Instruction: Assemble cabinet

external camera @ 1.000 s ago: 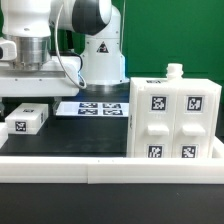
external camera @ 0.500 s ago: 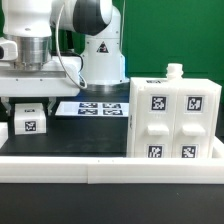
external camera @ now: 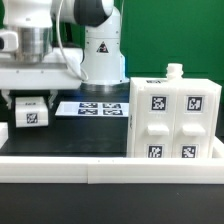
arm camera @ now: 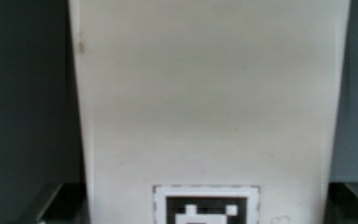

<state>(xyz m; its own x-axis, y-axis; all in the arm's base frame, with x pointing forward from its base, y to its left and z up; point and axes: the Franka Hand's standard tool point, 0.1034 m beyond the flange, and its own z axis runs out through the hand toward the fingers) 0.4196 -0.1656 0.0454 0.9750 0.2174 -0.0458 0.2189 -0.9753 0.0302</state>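
The cabinet body is a big white box with black-and-white tags on its front, standing on the dark table at the exterior view's right. My gripper is at the exterior view's left, shut on a small white tagged block and holding it a little above the table. In the wrist view the block fills most of the picture, its tag between my dark fingers.
The marker board lies flat between the block and the cabinet body. A long white rail edges the table's front. The white robot base stands behind. A small white knob sticks up from the cabinet body.
The gripper has risen with the white block: the block lay on the table one second ago and now hangs above it.
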